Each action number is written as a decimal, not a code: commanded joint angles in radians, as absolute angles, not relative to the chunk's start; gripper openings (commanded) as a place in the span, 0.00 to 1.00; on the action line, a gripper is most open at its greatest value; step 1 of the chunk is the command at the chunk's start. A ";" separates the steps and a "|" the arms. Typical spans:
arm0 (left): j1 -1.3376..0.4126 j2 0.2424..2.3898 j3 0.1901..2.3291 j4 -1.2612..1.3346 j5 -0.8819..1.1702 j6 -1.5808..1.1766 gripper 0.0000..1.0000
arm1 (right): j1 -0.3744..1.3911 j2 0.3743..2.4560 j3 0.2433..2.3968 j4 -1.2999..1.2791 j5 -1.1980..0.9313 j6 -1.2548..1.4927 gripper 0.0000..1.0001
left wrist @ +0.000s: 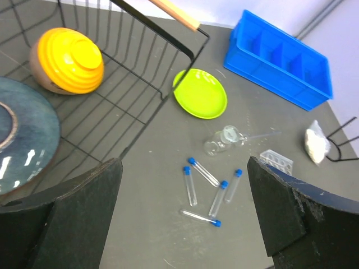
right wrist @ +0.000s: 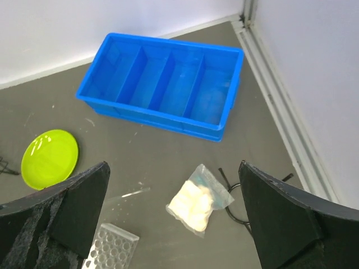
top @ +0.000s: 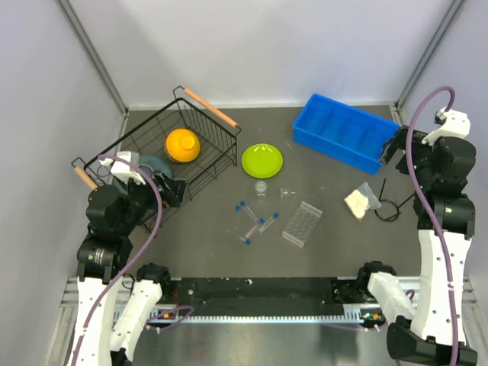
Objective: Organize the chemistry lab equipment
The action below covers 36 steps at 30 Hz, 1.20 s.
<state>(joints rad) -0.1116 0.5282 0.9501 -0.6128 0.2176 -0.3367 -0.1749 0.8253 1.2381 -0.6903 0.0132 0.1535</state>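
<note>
Both sets of jaws stand wide open and empty: the left gripper (left wrist: pixel 184 162) by the wire basket (top: pixel 200 137) at left, the right gripper (right wrist: pixel 173 165) near the blue bin (top: pixel 335 152) at upper right. Blue-capped tubes (top: pixel 250 221) lie scattered mid-frame, with the grid rack (top: pixel 302 224) just right of them and the tiny cup (top: pixel 261 186) above. The white packet (top: pixel 361 201) and black loop (top: pixel 386 210) sit further right.

Left arm (top: pixel 103 221), white-and-black: elbow bent, wrist pitched forward. Left gripper (left wrist: pixel 185 224), black two-finger: spread wide, gripping nothing. Right arm (top: pixel 442 206): upright. Right gripper (right wrist: pixel 174 224): likewise wide, empty.
</note>
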 commanded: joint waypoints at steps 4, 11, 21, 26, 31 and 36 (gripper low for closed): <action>-0.109 0.589 0.999 -0.612 0.444 -0.428 0.99 | -0.183 0.833 1.180 -0.660 -0.231 0.196 0.99; -0.355 0.644 0.985 -0.623 0.304 -0.498 0.99 | -0.106 0.851 1.091 -0.600 -0.695 -0.050 0.99; -1.074 1.155 1.201 -0.786 -0.272 -0.593 0.99 | -0.006 0.899 0.873 -0.525 -0.815 -0.219 0.99; -1.074 1.229 1.062 -0.591 -0.229 -0.757 0.99 | -0.006 0.804 0.710 -0.388 -0.890 -0.199 0.99; -1.072 1.304 0.997 -0.558 -0.317 -0.972 0.99 | -0.006 0.843 0.710 -0.405 -0.859 -0.232 0.99; -1.071 1.399 1.014 -0.753 -0.474 -1.306 0.98 | -0.006 0.897 0.722 -0.429 -0.756 -0.271 0.99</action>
